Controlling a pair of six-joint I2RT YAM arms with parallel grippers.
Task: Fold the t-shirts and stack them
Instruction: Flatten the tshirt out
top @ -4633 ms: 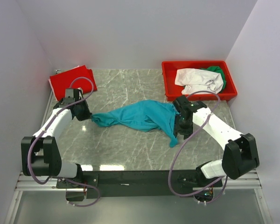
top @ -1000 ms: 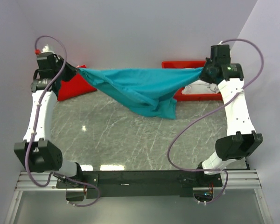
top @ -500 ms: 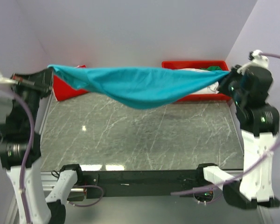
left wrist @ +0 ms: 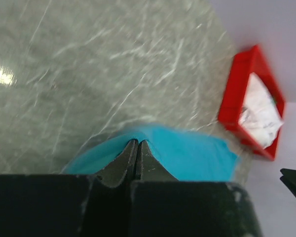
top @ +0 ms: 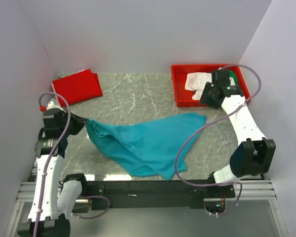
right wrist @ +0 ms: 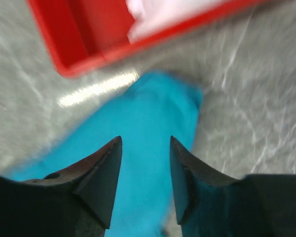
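The teal t-shirt point(top: 145, 142) lies partly on the marble table, its left end held up in the air. My left gripper point(top: 81, 121) is shut on the teal shirt's left corner point(left wrist: 187, 153); its jaws meet with the cloth edge at their tips. My right gripper point(top: 205, 96) is open and empty, raised over the shirt's right corner point(right wrist: 153, 128) near the bin. The red t-shirt point(top: 77, 86) lies folded at the back left. The white t-shirt point(top: 196, 81) and a bit of the green t-shirt point(top: 232, 74) lie in the bin.
The rigid red plastic bin point(top: 180, 84) stands at the back right; it also shows in the left wrist view point(left wrist: 237, 98) and in the right wrist view point(right wrist: 84, 34). Lilac walls close in the left, back and right sides.
Both arms came down from holding the teal shirt stretched high in the air. The shirt now lies only partly on the table. The right gripper has let go of its corner; the left still holds.
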